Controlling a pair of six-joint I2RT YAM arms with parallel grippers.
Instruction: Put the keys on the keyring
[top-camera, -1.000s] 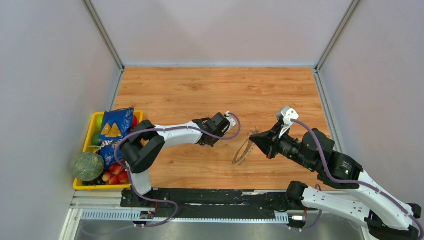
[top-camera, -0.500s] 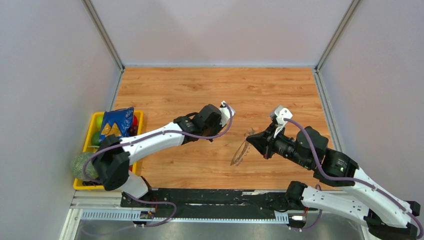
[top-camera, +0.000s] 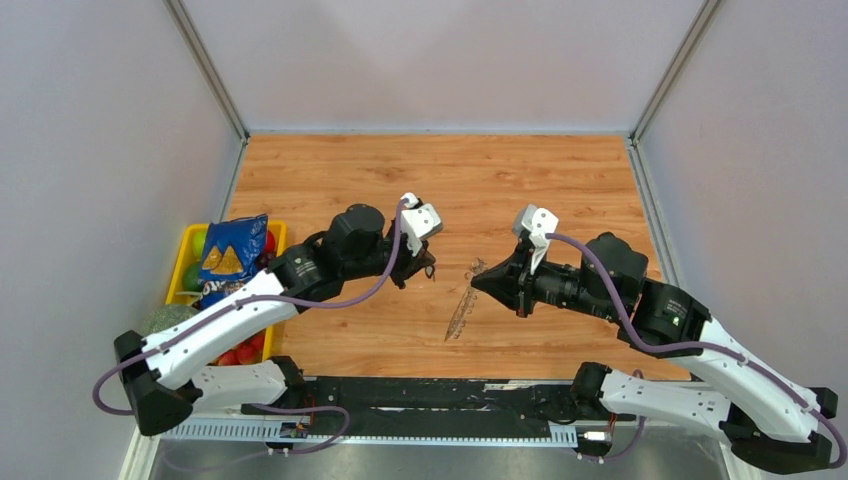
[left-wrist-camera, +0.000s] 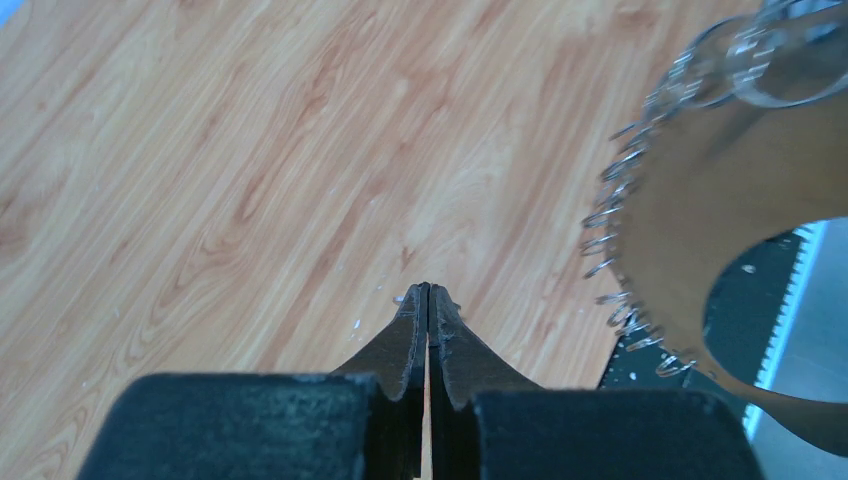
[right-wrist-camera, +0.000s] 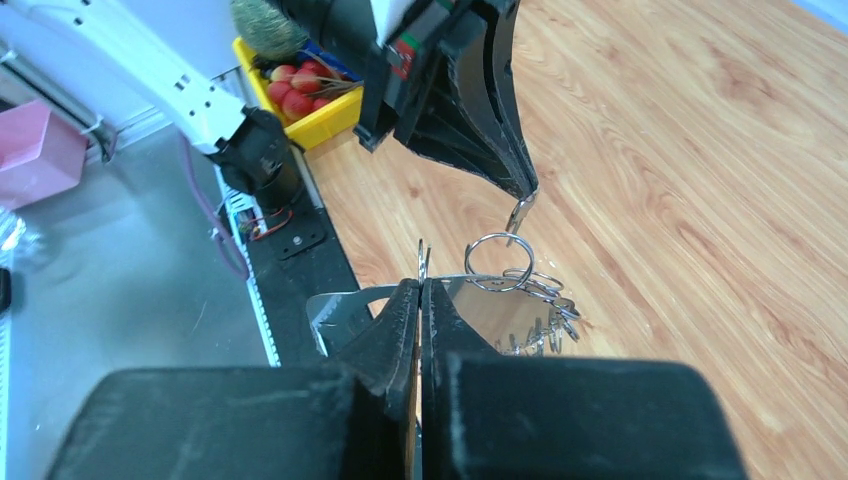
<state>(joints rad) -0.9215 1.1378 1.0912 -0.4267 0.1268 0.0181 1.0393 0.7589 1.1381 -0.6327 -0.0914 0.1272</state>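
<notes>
The keyring (top-camera: 460, 314) is a large thin hoop fringed with small wire rings. It hangs edge-on from my right gripper (top-camera: 477, 282), which is shut on its rim above the wooden table. In the right wrist view the gripper (right-wrist-camera: 420, 286) pinches the keyring (right-wrist-camera: 350, 305), with a loose ring (right-wrist-camera: 497, 262) just past the tips. My left gripper (top-camera: 427, 269) hovers close to the left of it, shut (left-wrist-camera: 428, 290). A small silver wire loop (right-wrist-camera: 517, 213) sticks out below its tips (right-wrist-camera: 527, 188). The keyring's fringe (left-wrist-camera: 612, 215) fills the left wrist view's right side.
A yellow tray (top-camera: 189, 238) of fruit with a blue snack bag (top-camera: 228, 256) and a green melon (top-camera: 158, 320) stands at the table's left edge. A black rail (top-camera: 420, 392) runs along the near edge. Grey walls close in the sides and back.
My right gripper has carried the keyring leftward, toward the left gripper. The left arm has stretched out from its base, and its gripper has risen and stayed shut.
</notes>
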